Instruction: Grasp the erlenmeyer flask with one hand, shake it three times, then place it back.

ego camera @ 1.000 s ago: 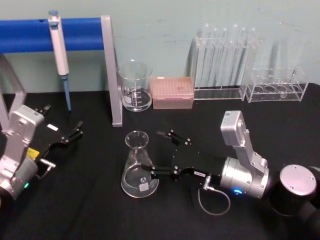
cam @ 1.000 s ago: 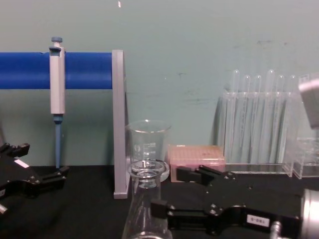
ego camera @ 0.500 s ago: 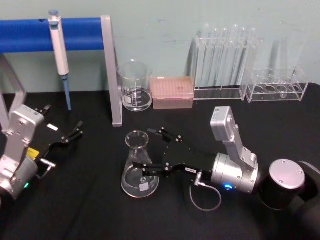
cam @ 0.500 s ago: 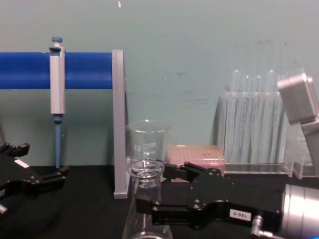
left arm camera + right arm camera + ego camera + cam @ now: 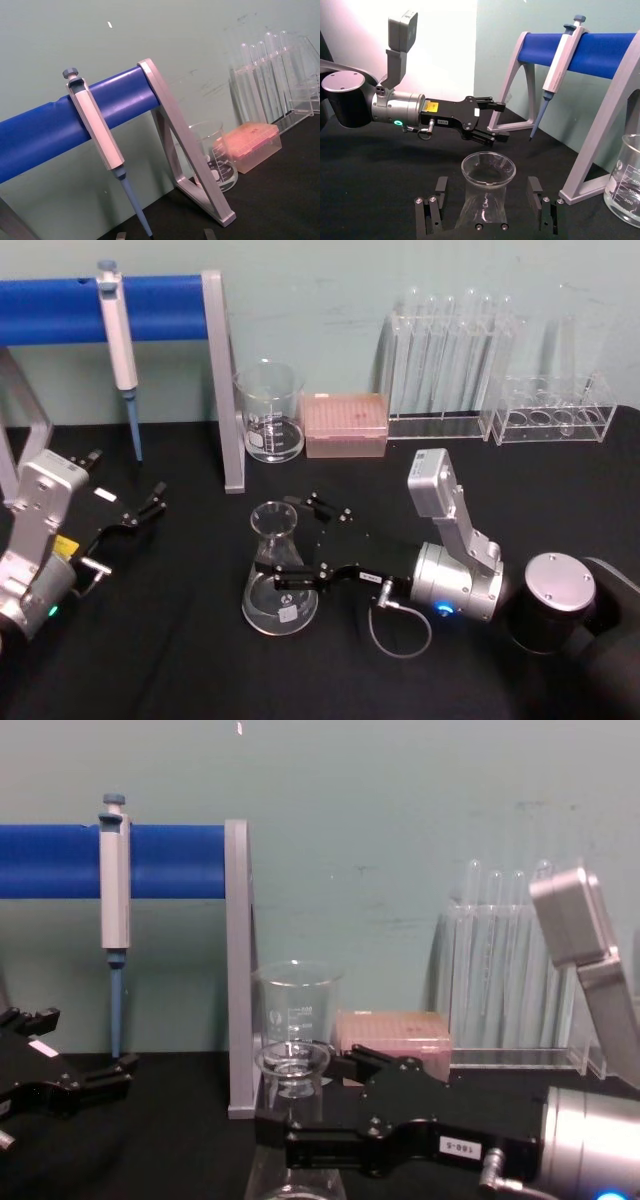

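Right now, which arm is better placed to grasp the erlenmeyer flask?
Right. The right gripper is open with a finger on either side of the neck of the erlenmeyer flask, so closing should grip it. The left gripper sits parked far to the left, apart from the flask.

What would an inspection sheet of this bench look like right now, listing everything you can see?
Surface: black table, no spills seen.
Job's things: erlenmeyer flask upright on the table.
Clutter: beaker, pink box, test tubes in a rack, second clear rack, pipette hanging on a blue bar.
Grippers: right gripper open, one finger on either side of the flask neck, not touching; left gripper open, parked at the left.
Cables: grey cable looped by the right wrist.
Surroundings: pale green wall; nothing else seen.
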